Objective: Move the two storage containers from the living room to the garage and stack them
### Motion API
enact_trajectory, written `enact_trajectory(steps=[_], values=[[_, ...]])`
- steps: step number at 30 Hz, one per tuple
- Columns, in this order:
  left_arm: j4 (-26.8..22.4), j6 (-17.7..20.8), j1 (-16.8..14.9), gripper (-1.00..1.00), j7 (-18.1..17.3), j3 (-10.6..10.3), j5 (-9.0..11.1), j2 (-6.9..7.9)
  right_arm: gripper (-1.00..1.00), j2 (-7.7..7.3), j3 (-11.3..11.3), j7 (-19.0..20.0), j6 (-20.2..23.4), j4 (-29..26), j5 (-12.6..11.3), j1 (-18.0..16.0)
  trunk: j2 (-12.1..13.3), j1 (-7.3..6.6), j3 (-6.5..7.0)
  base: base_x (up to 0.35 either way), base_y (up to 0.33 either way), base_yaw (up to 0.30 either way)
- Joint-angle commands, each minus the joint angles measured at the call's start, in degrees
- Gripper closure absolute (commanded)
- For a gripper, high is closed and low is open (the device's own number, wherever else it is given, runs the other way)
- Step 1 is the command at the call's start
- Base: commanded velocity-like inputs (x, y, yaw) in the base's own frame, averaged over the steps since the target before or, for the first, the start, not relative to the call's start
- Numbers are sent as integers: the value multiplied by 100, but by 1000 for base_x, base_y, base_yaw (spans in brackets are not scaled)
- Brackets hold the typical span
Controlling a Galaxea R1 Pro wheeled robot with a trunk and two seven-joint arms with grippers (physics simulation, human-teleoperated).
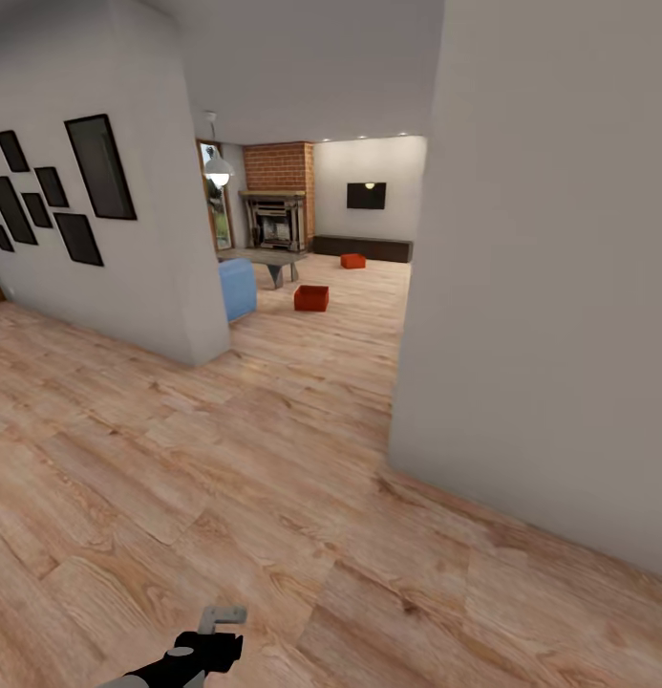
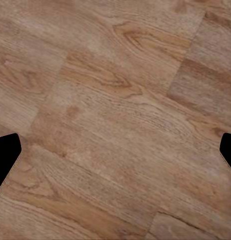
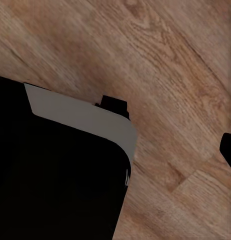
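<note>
Two red-orange storage containers stand on the living room's wood-plank floor far ahead in the head view. The nearer one [image 1: 311, 298] looks boxy and open-topped, and the farther one [image 1: 352, 261] sits before the dark low cabinet [image 1: 364, 248]. Both are well beyond reach. My left gripper [image 1: 222, 619] shows at the bottom edge of the head view. In the left wrist view it [image 2: 115, 155] is open over bare planks, its dark fingertips wide apart. In the right wrist view one fingertip [image 3: 228, 150] shows at the edge, beside my own black and grey base [image 3: 80, 120].
A white wall corner [image 1: 522, 334] juts in at the right. A wall with black picture frames [image 1: 82, 191] ends at the left. Between them a passage of wood floor [image 1: 311, 382] leads to a blue seat [image 1: 237, 287], a grey low table [image 1: 268, 260], a brick fireplace [image 1: 278, 205] and a TV [image 1: 366, 196].
</note>
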Motion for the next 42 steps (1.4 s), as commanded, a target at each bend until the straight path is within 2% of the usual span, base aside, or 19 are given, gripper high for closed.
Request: enact_trajectory(steps=[1, 21, 30, 42], values=[[27, -45, -10, -100, 26, -25, -7, -2, -100, -2, 7, 3, -17, 4, 22, -3, -3, 3, -5, 340, 0, 0], [25, -46, -10, -100, 26, -25, -5, 6, -100, 11, -5, -6, -20, 4, -44, -3, -3, 3, -5, 340, 0, 6], [24, -46, -10, -100, 26, -24, -1, 6, -100, 21, -11, -6, -22, 4, -48, -3, -3, 3, -10, 340, 15, 245], [23, -46, -10, -100, 26, -24, 1, 6, -100, 16, -11, -6, -21, 4, -50, -3, -3, 3, -42, 340, 125, 285]])
